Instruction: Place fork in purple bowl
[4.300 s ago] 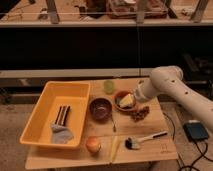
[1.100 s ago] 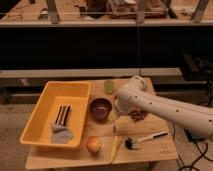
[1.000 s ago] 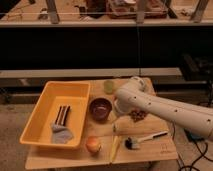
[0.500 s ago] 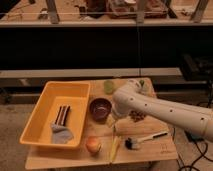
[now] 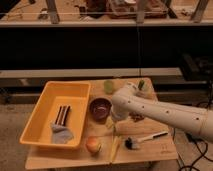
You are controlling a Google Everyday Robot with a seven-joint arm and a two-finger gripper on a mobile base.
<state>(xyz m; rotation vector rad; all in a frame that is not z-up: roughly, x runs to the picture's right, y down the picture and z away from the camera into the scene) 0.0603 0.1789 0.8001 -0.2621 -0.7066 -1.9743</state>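
Gripper (image 5: 115,119) just right of purple bowl (image 5: 100,107), grip unclear, fork hidden.

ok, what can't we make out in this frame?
Fork: not visible in the camera view; the white arm covers the table just right of the purple bowl.
Gripper: at the arm's end by the bowl's right rim, masked by the wrist; grasp unclear.
Arm's base: cut off by the right edge.
Dark items in the yellow tub: too blurred to identify.
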